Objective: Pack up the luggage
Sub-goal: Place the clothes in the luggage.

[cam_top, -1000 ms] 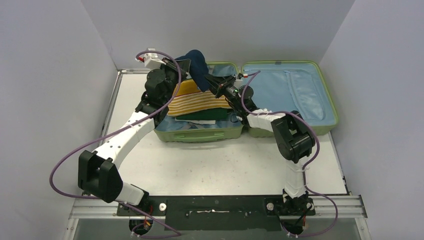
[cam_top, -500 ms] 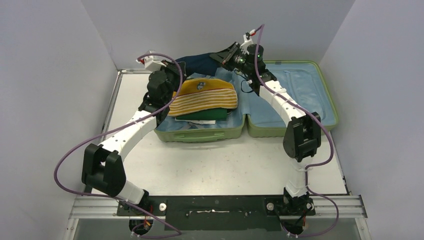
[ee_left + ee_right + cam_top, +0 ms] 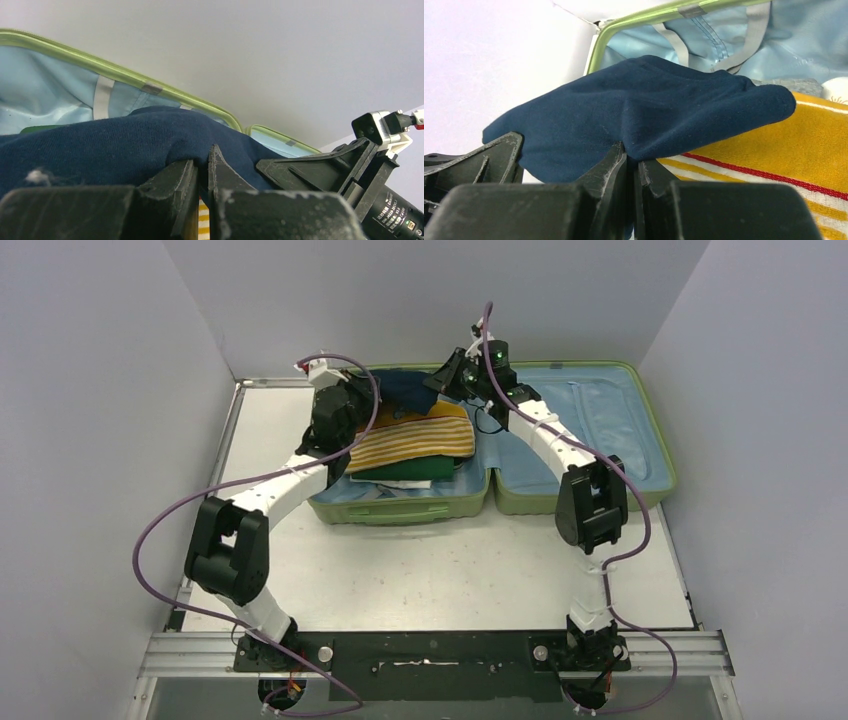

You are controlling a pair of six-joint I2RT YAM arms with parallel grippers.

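The luggage (image 3: 600,430) lies open at the back of the table, pale green shell and light-blue lining (image 3: 45,95). Its left half holds a stack: a green garment (image 3: 400,470) and a yellow striped garment (image 3: 410,440). Over the back of the stack hangs a navy garment (image 3: 405,388). My left gripper (image 3: 202,162) is shut on a pinch of the navy cloth (image 3: 100,145) at its left end. At the right end, my right gripper (image 3: 631,155) is shut on the same cloth (image 3: 634,110), which hangs over the yellow stripes (image 3: 774,150). In the top view both grippers (image 3: 375,392) (image 3: 445,373) hover at the suitcase's back edge.
The right half of the suitcase shows only lining and a grey strap (image 3: 590,410). Grey walls close in the table on the left, back and right. Purple cables (image 3: 150,540) loop off both arms. A rail (image 3: 430,652) with the arm bases runs along the near edge.
The right arm swung toward the suitcase's back edge. The navy garment, raised high a second ago, now hangs lower over the back of the stack. The left gripper came down.
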